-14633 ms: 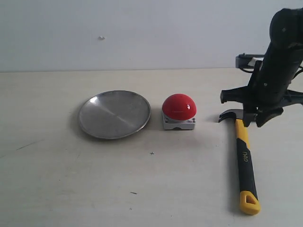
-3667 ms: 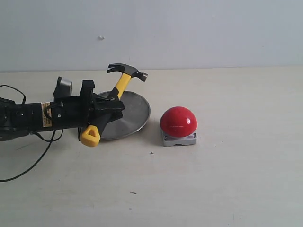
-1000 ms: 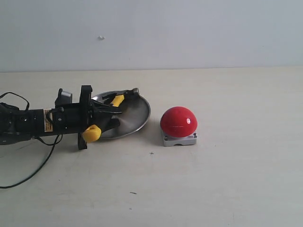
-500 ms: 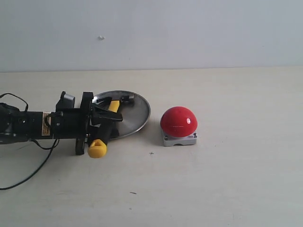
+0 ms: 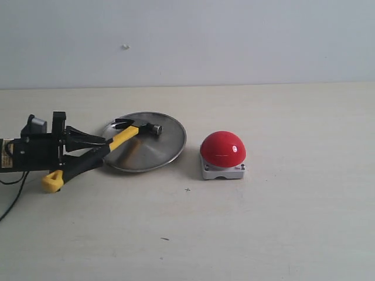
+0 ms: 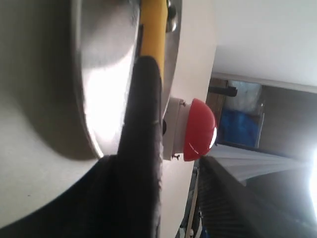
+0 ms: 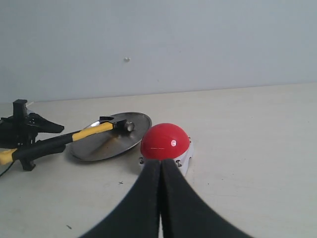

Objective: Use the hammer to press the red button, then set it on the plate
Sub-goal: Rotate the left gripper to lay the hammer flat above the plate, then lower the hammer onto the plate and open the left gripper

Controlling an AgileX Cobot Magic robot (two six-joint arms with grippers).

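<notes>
The hammer [image 5: 120, 138] lies flat, its dark head on the silver plate [image 5: 170, 146] and its yellow-and-black handle running out over the rim to the table, looped end at the left. My left gripper [image 5: 96, 147] is open at the far left, its fingers either side of the black grip; I cannot tell whether one touches it. The left wrist view shows the handle [image 6: 146, 124] crossing the plate [image 6: 104, 74], with the red button [image 6: 200, 130] beyond. The red button [image 5: 222, 147] sits right of the plate. My right gripper [image 7: 161, 166] is shut on nothing, well away from the button [image 7: 165, 140].
A dark cable [image 5: 9, 205] trails from the left arm across the table at the left edge. A pale wall rises behind the table. The right arm is out of the exterior view.
The left gripper has opened and drawn back to the left. The hammer has dropped from its tilted, held pose to lie flat, head on the plate and loop swung out to the left.
</notes>
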